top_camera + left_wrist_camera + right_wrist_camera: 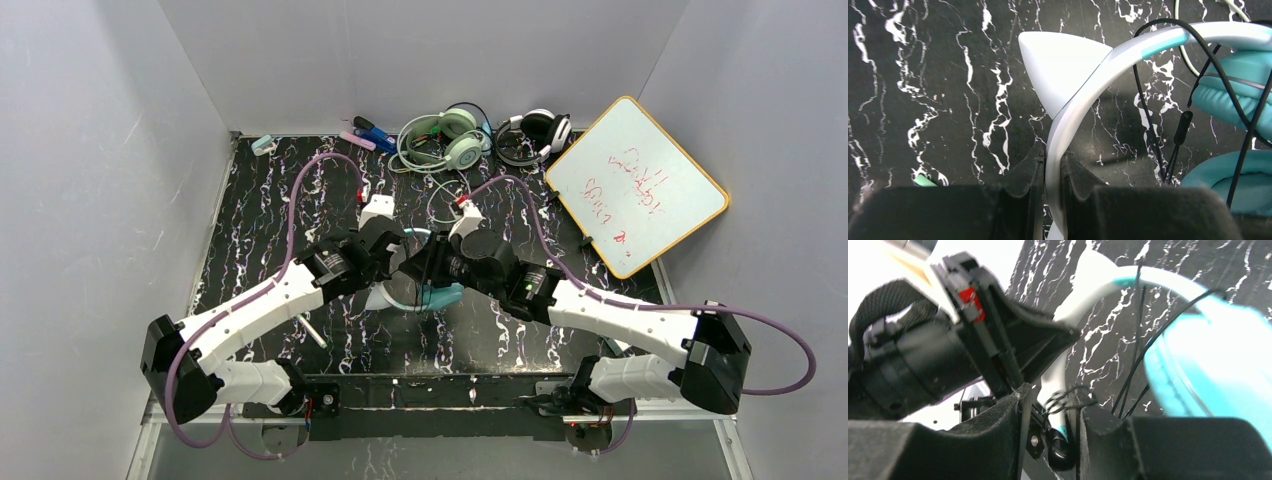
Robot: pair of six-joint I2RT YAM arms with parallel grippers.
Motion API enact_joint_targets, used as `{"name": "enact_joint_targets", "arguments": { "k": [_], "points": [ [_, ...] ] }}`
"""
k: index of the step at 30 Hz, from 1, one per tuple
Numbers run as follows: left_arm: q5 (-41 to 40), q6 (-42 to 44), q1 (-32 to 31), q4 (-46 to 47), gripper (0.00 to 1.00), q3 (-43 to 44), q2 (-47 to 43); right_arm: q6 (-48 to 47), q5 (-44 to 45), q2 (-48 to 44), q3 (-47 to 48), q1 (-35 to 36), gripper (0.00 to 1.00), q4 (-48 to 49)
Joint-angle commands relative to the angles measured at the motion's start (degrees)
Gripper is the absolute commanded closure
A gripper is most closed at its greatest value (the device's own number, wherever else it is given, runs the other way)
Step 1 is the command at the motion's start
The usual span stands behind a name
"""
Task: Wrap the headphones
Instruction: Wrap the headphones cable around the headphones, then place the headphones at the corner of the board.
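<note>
While your left gripper (1054,160) clamps the stiff headband (1083,95) and the right gripper (1053,405) stands parted, pinch the limp cable (1182,127) firmly.

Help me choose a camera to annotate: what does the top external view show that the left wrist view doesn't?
Only top external: the mint-green headphones, the black-and-white headphones and, on the right, a whiteboard, plus both arms. Only left wrist: the left fingers shut on the white band below its cat ear, and a thin black cable. Both: the teal headphones and the black marbled table.
</note>
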Motion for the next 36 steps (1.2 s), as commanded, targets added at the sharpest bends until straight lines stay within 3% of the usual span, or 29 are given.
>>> {"name": "enact_joint_targets", "arguments": {
  "k": [1,6,10,17,24,36],
  "points": [
    [4.72,-3.49,0.23,2.32,1.0,-1.76,-0.29,6.62,6.33,1.89,3.3,-0.99,0.58,2.13],
    [6.58,-5.14,0.23,3.36,1.0,-3.2,-0.45,10.72,9.72,4.16,5.72,-1.41,0.53,-2.85],
    [8.72,-5.86,0.23,3.69,1.0,-3.32,-0.51,10.23,9.09,4.66,6.18,-1.68,0.34,-2.8],
    [10.08,-9.07,0.3,-0.1,1.0,-1.21,0.83,6.59,9.58,2.39,6.55,-1.99,0.33,-3.54],
    [10.26,-11.05,0.32,-3.6,1.0,0.39,1.96,-4.05,7.54,-4.43,6.69,-2.01,0.29,-2.09],
    [8.85,-11.67,3.74,-9.8,1.0,3.42,3.8,-10.42,15.79,-12.35,5.68,-2.13,0.26,-12.04]
  ]
}}
